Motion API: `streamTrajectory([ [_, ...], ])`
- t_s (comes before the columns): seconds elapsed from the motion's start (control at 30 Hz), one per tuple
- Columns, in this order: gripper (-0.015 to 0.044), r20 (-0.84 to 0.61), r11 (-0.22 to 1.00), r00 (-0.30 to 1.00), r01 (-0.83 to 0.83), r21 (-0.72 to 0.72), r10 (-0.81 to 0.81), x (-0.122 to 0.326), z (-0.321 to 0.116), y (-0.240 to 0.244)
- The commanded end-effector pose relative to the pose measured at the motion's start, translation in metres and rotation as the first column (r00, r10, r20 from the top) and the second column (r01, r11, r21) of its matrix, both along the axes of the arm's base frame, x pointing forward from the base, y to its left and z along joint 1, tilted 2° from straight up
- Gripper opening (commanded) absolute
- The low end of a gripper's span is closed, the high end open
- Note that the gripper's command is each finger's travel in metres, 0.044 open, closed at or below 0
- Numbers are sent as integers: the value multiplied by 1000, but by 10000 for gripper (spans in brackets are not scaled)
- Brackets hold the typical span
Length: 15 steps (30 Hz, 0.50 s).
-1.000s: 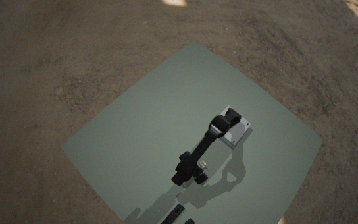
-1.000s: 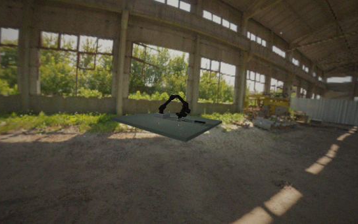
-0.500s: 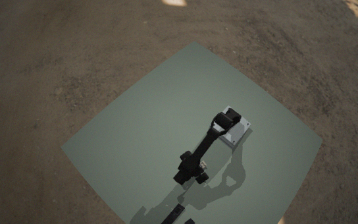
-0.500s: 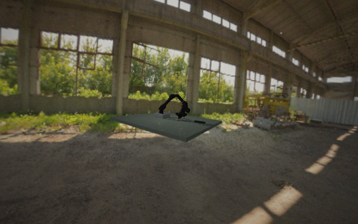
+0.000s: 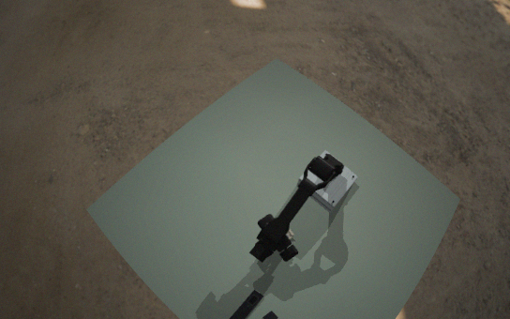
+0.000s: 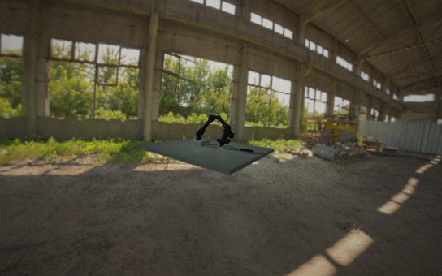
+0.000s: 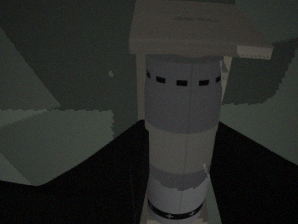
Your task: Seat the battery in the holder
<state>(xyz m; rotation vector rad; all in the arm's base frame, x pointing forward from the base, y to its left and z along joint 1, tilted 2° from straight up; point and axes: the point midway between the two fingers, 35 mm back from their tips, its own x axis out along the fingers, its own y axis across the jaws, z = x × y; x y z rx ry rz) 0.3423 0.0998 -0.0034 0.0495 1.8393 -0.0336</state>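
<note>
The battery point(image 7: 185, 110), grey and white with a row of black marks, lies lengthwise in the holder point(image 7: 195, 37) in the wrist view. Its far end reaches the underside of the holder's pale lip; whether it is fully under, and whether it lies flat, I cannot tell. The near end has a dark ring low in the view; the spring is not visible. My gripper point(image 7: 178, 130) is shut on the battery, one dark finger on each side. In the top view the arm hides the battery and most of the holder.
The arm's grey base plate point(image 5: 339, 189) stands on the green table point(image 5: 197, 178). A long black bar point(image 5: 247, 304) and a second dark piece point(image 5: 270, 315) lie by the table's near side in the top view. The bar also shows right of the arm in the exterior view point(image 6: 246, 150).
</note>
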Motion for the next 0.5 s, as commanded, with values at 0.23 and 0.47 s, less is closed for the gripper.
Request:
streamTrajectory([
  [0.23,88,66,1000,998,3,-11,-2,3,-3,0],
  [0.47,88,96,1000,995,5,-13,-3,2,-4,0],
])
